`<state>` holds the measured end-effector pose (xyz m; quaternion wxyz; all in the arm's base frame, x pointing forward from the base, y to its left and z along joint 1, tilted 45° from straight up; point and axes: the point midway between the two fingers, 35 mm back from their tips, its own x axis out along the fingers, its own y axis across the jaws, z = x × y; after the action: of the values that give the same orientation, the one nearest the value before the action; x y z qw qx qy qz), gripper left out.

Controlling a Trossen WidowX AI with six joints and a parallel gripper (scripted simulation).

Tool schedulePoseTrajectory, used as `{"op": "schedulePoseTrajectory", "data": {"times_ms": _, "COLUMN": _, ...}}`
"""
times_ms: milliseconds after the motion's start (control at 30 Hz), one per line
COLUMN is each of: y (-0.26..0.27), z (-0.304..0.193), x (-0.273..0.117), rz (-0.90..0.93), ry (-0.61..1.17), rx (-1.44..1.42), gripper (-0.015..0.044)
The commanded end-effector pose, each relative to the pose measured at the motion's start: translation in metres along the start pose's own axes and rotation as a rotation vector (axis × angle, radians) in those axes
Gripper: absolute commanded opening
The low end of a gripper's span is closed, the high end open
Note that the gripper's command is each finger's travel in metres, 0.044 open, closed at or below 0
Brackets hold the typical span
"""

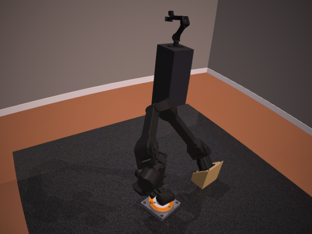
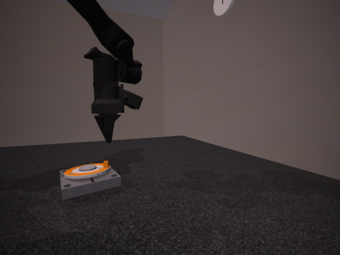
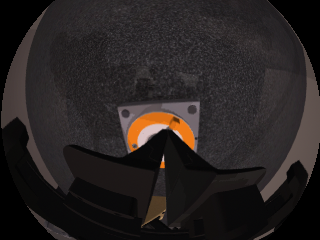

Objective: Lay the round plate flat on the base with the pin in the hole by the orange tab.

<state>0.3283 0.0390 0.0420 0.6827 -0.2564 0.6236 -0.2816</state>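
The round plate [image 1: 161, 209] [image 2: 79, 173] [image 3: 145, 119], white with an orange ring, sits around the grey post [image 2: 87, 167] on the square grey base [image 1: 162, 218] [image 2: 90, 187] [image 3: 157, 106]. In the exterior view its rim stands a little above the base top, with shadow beneath. The orange tab [image 2: 106, 163] [image 3: 174, 121] stands up at the plate's right edge in that view. I cannot make out the pin. My gripper [image 2: 109, 142] [image 3: 166, 134] is shut and empty, pointing down above the tab side of the plate, touching nothing. In the top view the arm hides its fingertips and part of the plate.
My arm's tan wedge mount [image 1: 210, 176] stands on the dark mat [image 1: 87, 151] to the right of the base in the top view. A dark pedestal [image 1: 173, 72] with a small arm [image 1: 180, 30] on it stands at the back. Walls surround the floor.
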Motion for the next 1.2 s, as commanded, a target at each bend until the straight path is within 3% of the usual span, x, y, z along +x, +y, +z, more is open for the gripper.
{"op": "schedulePoseTrajectory", "data": {"times_ms": 0, "y": 0.003, "z": -0.002, "x": 0.004, "rz": 0.005, "ry": 0.018, "rx": 0.008, "gripper": 0.0000}}
{"op": "schedulePoseTrajectory", "data": {"times_ms": 333, "y": 0.003, "z": -0.003, "x": 0.050, "rz": 0.003, "ry": 0.018, "rx": 0.008, "gripper": 0.0000}}
{"op": "schedulePoseTrajectory", "data": {"times_ms": 1167, "y": -0.025, "z": -0.008, "x": 0.052, "rz": 0.001, "ry": 0.018, "rx": 0.008, "gripper": 0.0000}}
